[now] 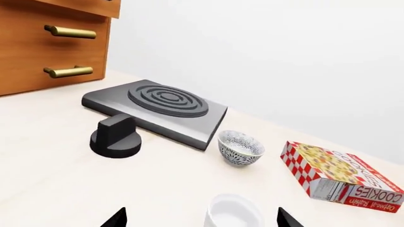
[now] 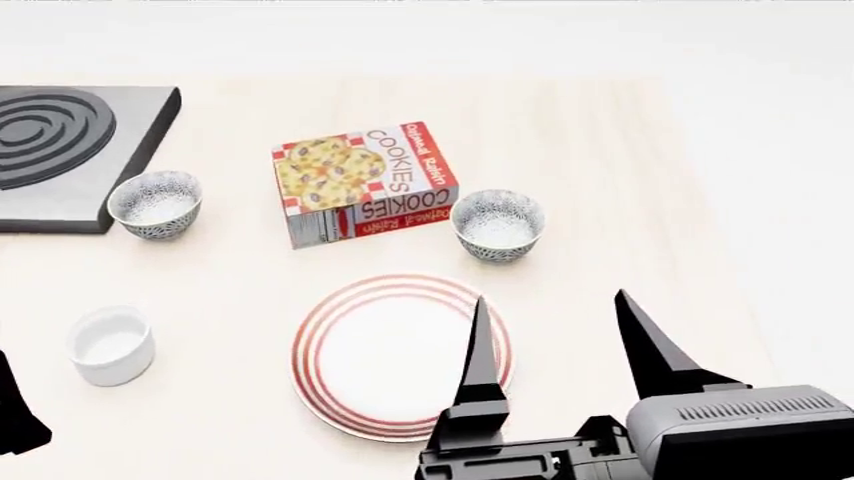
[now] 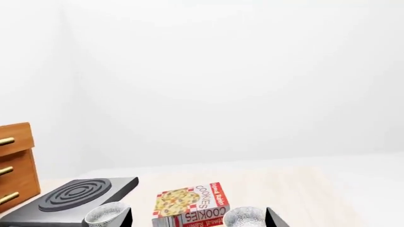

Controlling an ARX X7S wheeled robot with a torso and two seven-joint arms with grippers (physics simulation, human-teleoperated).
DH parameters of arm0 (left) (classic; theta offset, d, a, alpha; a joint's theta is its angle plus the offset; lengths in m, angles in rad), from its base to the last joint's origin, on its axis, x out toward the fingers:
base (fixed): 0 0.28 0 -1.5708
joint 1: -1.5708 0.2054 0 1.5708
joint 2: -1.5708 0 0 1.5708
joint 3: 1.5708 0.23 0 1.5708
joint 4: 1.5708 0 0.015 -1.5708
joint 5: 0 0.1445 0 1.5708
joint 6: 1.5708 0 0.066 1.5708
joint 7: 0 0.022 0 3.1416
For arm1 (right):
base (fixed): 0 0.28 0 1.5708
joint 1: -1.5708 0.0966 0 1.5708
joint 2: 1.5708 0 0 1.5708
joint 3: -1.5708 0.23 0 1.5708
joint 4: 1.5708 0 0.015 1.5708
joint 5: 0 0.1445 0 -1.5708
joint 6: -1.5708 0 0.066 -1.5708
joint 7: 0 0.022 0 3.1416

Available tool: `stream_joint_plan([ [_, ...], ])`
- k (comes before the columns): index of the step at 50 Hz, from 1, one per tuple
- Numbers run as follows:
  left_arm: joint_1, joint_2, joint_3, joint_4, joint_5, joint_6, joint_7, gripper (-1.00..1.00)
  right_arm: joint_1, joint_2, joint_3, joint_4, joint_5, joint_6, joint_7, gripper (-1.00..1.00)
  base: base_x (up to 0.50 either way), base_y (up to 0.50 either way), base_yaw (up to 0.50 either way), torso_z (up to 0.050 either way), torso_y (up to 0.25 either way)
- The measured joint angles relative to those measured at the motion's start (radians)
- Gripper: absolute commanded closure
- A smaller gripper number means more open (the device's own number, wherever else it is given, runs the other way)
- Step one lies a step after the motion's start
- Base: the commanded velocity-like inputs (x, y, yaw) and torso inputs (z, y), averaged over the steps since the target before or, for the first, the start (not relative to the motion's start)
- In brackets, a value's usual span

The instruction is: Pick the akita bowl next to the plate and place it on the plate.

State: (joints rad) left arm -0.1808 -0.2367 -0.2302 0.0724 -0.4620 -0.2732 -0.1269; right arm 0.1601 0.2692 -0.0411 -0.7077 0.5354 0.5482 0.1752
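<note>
On the pale table (image 2: 601,150), the grey-patterned akita bowl (image 2: 497,225) sits behind the red-ringed plate (image 2: 387,355); right gripper (image 2: 567,340) fingers spread apart

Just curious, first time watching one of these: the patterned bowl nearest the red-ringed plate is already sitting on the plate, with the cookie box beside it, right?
Not quite. In the head view that akita bowl stands on the table just beyond the plate, not on it. The cookie box is indeed beside it.
</note>
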Motion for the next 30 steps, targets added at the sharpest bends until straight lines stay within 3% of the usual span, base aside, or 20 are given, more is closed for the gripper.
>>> stream_joint_plan([
  [30, 0.002, -0.009, 0.009, 0.003, -0.009, 0.003, -0.011, -1.00, -0.002, 0.017, -0.019, 0.003, 0.001, -0.013, 0.005, -1.00, 0.45, -0.01, 0.00, 0.000, 0.001],
])
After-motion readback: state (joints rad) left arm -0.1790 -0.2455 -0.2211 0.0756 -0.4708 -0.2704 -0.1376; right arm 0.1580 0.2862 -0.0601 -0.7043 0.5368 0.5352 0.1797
